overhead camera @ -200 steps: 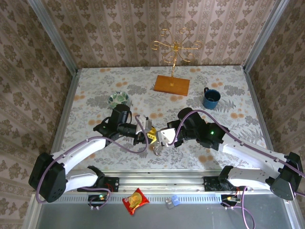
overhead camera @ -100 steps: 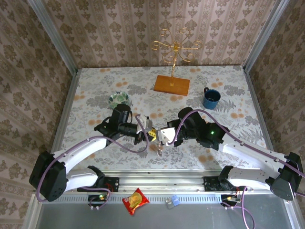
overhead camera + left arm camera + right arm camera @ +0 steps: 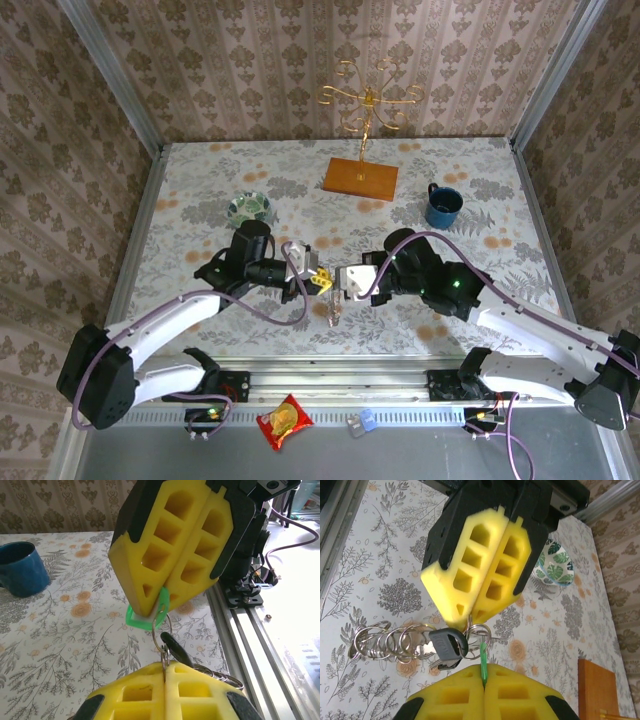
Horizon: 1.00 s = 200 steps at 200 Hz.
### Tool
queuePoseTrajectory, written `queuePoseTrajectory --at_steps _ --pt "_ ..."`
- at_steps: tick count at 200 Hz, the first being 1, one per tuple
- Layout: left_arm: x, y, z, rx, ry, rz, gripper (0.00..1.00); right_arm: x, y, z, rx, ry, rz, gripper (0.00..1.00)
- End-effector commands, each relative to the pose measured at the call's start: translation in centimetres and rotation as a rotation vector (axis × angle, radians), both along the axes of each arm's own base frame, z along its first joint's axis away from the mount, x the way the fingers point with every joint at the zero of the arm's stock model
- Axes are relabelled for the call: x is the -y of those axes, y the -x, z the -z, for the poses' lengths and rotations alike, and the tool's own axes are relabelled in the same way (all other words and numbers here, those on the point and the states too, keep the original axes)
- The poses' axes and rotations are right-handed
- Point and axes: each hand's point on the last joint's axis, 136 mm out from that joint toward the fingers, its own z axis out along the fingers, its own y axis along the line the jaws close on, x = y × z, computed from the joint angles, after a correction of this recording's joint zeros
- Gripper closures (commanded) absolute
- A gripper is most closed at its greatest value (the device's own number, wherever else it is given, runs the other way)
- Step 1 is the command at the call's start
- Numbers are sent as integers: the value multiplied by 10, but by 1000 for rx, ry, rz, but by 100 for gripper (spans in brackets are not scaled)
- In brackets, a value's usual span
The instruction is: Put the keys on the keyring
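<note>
Two arms meet nose to nose over the table (image 3: 200, 180), close to its front edge and about midway along it. Near the rear edge there's a gold wire stand (image 3: 361, 178) on a wooden base. A blue mug (image 3: 443, 206) sits toward the right edge and a leafy patterned bowl (image 3: 249, 208) toward the left edge.

Now the fiddly bit. The left gripper (image 3: 319, 278) is clamped tight on one loop of the keyring (image 3: 375, 640), jaws fully together with the wire running between the yellow pads. The right gripper (image 3: 346, 282) is squeezed closed on the green key (image 3: 144, 620) tag, pinching its plastic right at the tips. The green tag and that loop are touching, but honestly can't tell if the tag is actually threaded on.

The rest of the keyring, a chain of metal loops, hangs from the grip. A black-headed key (image 3: 447, 646) hangs on it just beside the green tag.
</note>
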Motion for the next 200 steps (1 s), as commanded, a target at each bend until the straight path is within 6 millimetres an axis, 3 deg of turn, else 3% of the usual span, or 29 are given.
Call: queuePoseTrajectory --at_steps 1,124,141,166,184,200 --pt "-3 2 8 13 -15 -23 100 10 -9 -10 18 -38 86 100" --pt "3 -15 8 164 24 -166 100 7 -1 34 -95 20 92 100" --pt "3 -14 8 172 25 -168 100 7 -2 36 -103 26 100 89" --pt "2 -13 10 177 25 -168 100 9 -3 29 -113 7 120 62" --pt "2 -12 9 183 31 -167 100 5 3 6 -171 -119 99 52" --pt "2 -10 8 192 40 -163 100 -1 9 -4 -233 -186 64 50"
